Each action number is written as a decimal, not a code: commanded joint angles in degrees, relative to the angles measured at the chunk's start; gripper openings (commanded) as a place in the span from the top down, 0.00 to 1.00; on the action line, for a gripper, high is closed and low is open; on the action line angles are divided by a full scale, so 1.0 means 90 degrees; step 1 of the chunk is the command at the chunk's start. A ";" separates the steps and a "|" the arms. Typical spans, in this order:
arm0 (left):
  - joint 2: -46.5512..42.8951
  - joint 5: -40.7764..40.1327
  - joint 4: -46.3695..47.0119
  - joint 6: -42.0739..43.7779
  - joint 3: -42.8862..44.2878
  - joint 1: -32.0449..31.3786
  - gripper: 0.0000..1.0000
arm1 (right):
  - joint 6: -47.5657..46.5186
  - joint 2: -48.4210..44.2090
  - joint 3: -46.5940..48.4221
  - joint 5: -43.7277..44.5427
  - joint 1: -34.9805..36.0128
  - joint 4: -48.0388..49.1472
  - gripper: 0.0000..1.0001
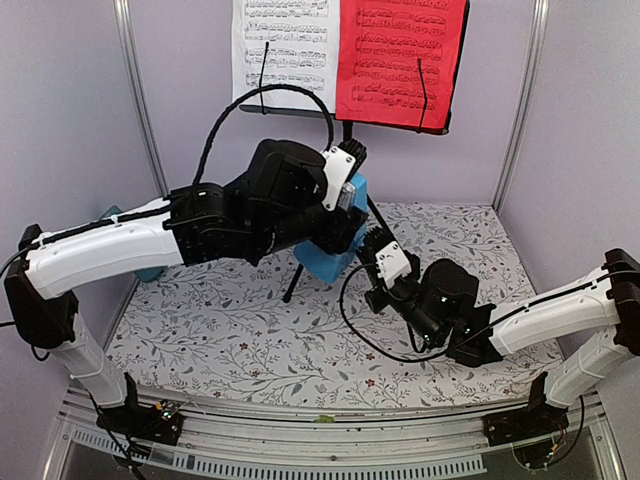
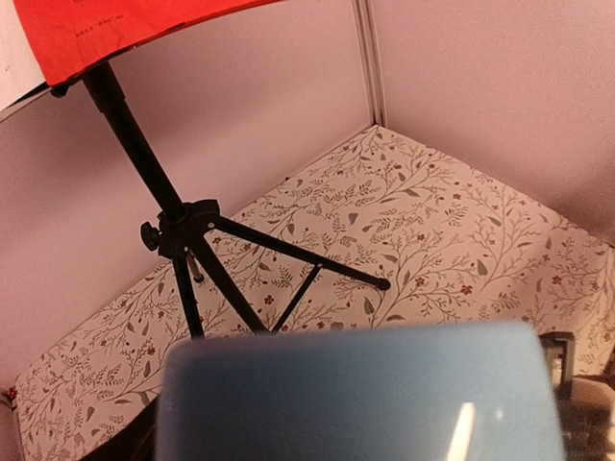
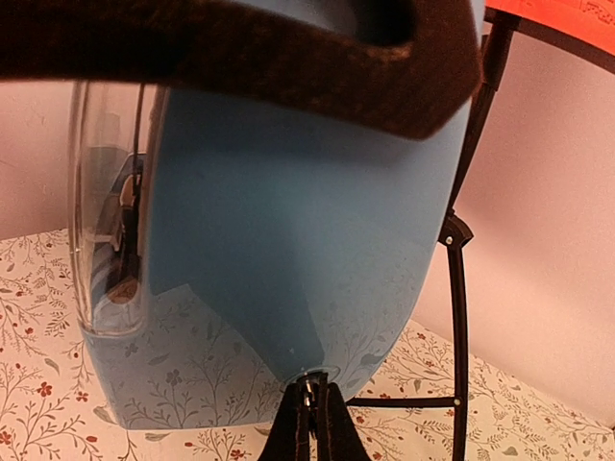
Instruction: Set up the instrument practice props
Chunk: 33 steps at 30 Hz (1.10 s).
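**Metronome held above tabletop centre, below the stand**

The left end effector [image 1: 340, 228] is clamped on the small blue metronome [image 1: 325, 264]. 1 black padded finger [image 3: 288, 67] lies across its upper face. The metronome is held tilted in the air above the centre of the floral tabletop [image 1: 250, 330], just in front of the black music stand [image 2: 183, 230]. Its base is clear of the tabletop.

The right end effector [image 3: 309, 427] comes in from 4 o'clock. Its tips are pressed together against the metronome's lower edge; whether they pinch anything there cannot be told.

At 12 o'clock the stand's desk carries the white sheet [image 1: 285, 45] and the red sheet [image 1: 400, 55] side by side, close to the back wall. The tripod legs spread close behind the metronome.

Bare tabletop runs from 5 to 8 o'clock up to the near edge, and again at 2 o'clock toward the back corner. A teal cup [image 1: 150, 272] sits at 9 o'clock by the left wall, mostly hidden behind the left arm.
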 commanded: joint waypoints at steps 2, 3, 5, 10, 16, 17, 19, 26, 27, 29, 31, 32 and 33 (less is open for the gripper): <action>-0.0455 0.0120 0.0756 0.0007 -0.0048 -0.0095 1.00 | 0.0094 -0.0090 0.0205 0.0043 0.0021 -0.0099 1.00; -0.0483 0.0124 0.0796 0.0015 -0.0101 -0.0093 1.00 | 0.0131 -0.0113 0.0209 0.0044 0.0020 -0.0147 1.00; -0.0569 0.0142 0.0966 0.0038 -0.0302 -0.0091 1.00 | 0.0229 -0.0181 0.0249 0.0043 0.0025 -0.0307 1.00; -0.1056 0.0388 0.2242 0.0205 -0.1368 -0.0061 1.00 | 0.1336 -0.0565 0.0547 -0.0459 0.0015 -0.1217 1.00; -0.1761 0.0895 0.4345 0.0509 -0.2874 -0.0041 1.00 | 0.3593 -0.1058 0.0941 -0.2004 -0.0203 -0.2122 1.00; -0.1856 0.0976 0.4732 0.0589 -0.3092 -0.0050 1.00 | 0.4075 -0.1095 0.0990 -0.2285 -0.0250 -0.2199 1.00; -0.1948 0.1066 0.5312 0.0753 -0.3387 -0.0049 1.00 | 0.4736 -0.1156 0.1069 -0.2800 -0.0336 -0.2217 1.00; -0.1964 0.1322 0.7047 0.1479 -0.4213 -0.0053 1.00 | 0.7066 -0.1322 0.1319 -0.4003 -0.0799 -0.2247 1.00; -0.1951 0.1343 0.7306 0.1595 -0.4317 -0.0059 1.00 | 0.7461 -0.1351 0.1331 -0.4076 -0.0855 -0.2238 1.00; -0.1930 0.1412 0.7791 0.1774 -0.4533 -0.0059 1.00 | 0.7951 -0.1416 0.1338 -0.4133 -0.0963 -0.2230 1.00; -0.1905 0.1464 0.8247 0.1907 -0.4688 -0.0058 1.00 | 0.8361 -0.1497 0.1361 -0.4092 -0.1016 -0.2218 1.00; -0.1903 0.1487 0.8356 0.1965 -0.4746 -0.0061 1.00 | 0.8503 -0.1540 0.1368 -0.4065 -0.1034 -0.2216 1.00; -0.1903 0.1512 0.8474 0.1997 -0.4809 -0.0052 1.00 | 0.8617 -0.1579 0.1381 -0.4044 -0.1061 -0.2217 1.00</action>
